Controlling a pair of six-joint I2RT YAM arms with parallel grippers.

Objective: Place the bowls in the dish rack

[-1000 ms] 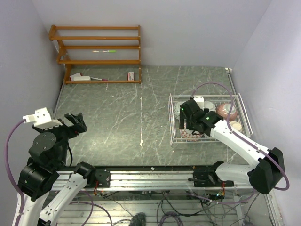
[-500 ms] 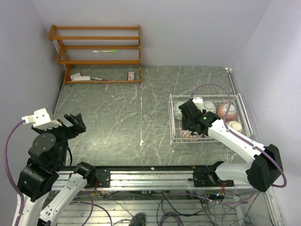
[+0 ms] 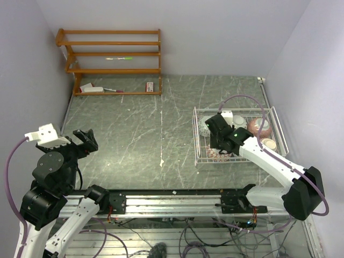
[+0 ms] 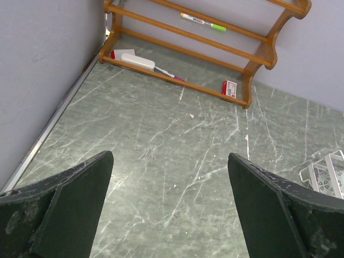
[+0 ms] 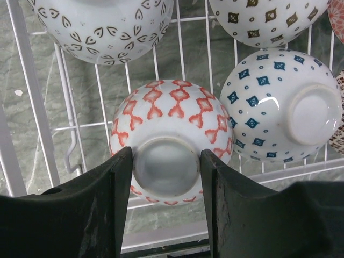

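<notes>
The white wire dish rack [image 3: 196, 134] stands at the right of the table. In the right wrist view its bars [image 5: 32, 97] hold several upturned bowls. My right gripper [image 5: 166, 161] is shut on the foot ring of a red-patterned bowl [image 5: 172, 107], which rests upside down in the rack's near-left part. A blue-patterned bowl [image 5: 269, 107] lies beside it. A black-and-white bowl [image 5: 102, 21] and a brown-patterned bowl [image 5: 269, 16] lie behind. A pink bowl [image 3: 262, 125] sits at the rack's far right. My left gripper [image 4: 169, 161] is open and empty above the bare table at the left.
An orange wooden shelf [image 3: 110, 59] stands at the back left against the wall. It holds a marker [image 4: 203, 21], a white eraser-like block [image 4: 137, 62] and a small red box [image 4: 230, 87]. Walls close in the left and right sides.
My right gripper has just closed on the red bowl inside the rack, hardly moving. The left arm has not moved.
</notes>
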